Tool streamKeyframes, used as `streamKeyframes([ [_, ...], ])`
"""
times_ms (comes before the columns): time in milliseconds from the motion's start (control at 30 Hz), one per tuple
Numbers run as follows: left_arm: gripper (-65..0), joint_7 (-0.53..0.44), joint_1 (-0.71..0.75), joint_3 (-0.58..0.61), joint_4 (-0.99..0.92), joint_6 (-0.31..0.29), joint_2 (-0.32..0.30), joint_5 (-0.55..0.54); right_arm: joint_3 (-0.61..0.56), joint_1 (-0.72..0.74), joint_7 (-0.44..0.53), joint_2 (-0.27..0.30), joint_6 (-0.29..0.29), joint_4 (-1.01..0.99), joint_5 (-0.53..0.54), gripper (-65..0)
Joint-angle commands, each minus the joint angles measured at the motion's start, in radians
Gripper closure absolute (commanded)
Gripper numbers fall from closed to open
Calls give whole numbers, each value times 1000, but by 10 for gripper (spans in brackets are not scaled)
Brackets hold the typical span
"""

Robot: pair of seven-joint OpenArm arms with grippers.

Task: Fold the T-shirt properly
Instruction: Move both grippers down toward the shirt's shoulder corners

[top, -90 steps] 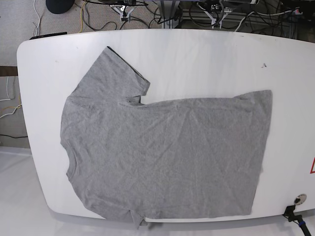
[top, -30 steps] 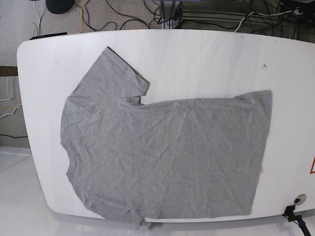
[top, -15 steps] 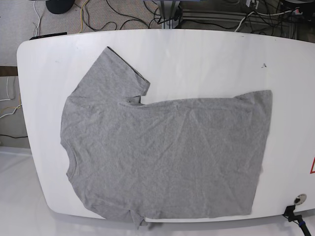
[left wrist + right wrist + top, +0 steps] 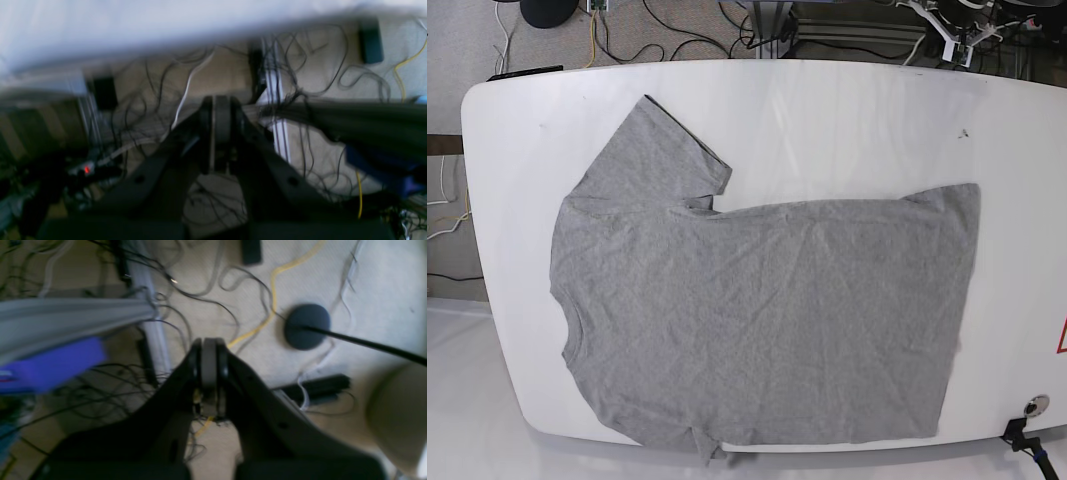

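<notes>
Shirt [image 4: 767,320]: below and left of left gripper [image 4: 958,50] in the base view, long axis crosswise (hem nearer it)
Left tips: together, empty
Right gripper [image 4: 209,341]: closed, off the table [image 4: 847,120]

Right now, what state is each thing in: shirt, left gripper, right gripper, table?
shirt: spread out, unfolded, short bit of it past the table's near edge, unheld
left gripper: shut, empty, at the table's far edge in the base view
right gripper: shut, empty, over the floor
table: upright, carrying the shirt
</notes>
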Motion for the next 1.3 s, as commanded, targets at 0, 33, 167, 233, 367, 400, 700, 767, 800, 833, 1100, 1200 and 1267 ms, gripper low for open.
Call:
streamKeyframes([
  [0,0,40,18,-36,81,0,-7,-15,5,-28,-35,-12,-12,54,-33,0],
  [33,0,60,25,-55,119,-3,-7,-20,7,-31,-51,-20,-15,81,-44,0],
  [167,0,124,53,-142,264,-8,-9,-63,9,-48,-86,-44,-25,186,-82,0],
  [233,0,131,78,-177,324,-5,-8,-69,10,-53,-89,-52,-30,229,-94,0],
  [367,0,162,78,-191,366,5,-11,-51,8,-79,-102,-55,-63,322,-117,0],
  [400,0,167,72,-191,375,7,-12,-49,9,-88,-104,-54,-68,345,-120,0],
  [700,0,208,63,-213,424,0,-9,-30,10,-111,-120,-50,-86,490,-145,0],
  [767,0,206,65,-218,428,-2,-8,-34,19,-114,-130,-46,-83,510,-145,0],
  [800,0,210,64,-216,430,-5,-10,-33,28,-115,-130,-44,-80,520,-144,0],
  [833,0,211,67,-219,431,-7,-9,-36,34,-116,-135,-40,-79,529,-140,0],
  [1100,0,238,54,-213,440,-20,-4,-32,93,-67,-192,-12,-75,589,-131,0],
  [1200,0,247,51,-215,447,-24,-6,-29,115,-38,-204,-14,-57,589,-121,0],
  [1267,0,244,48,-214,455,-25,-5,-25,135,-19,-206,-15,-14,589,-107,0],
])
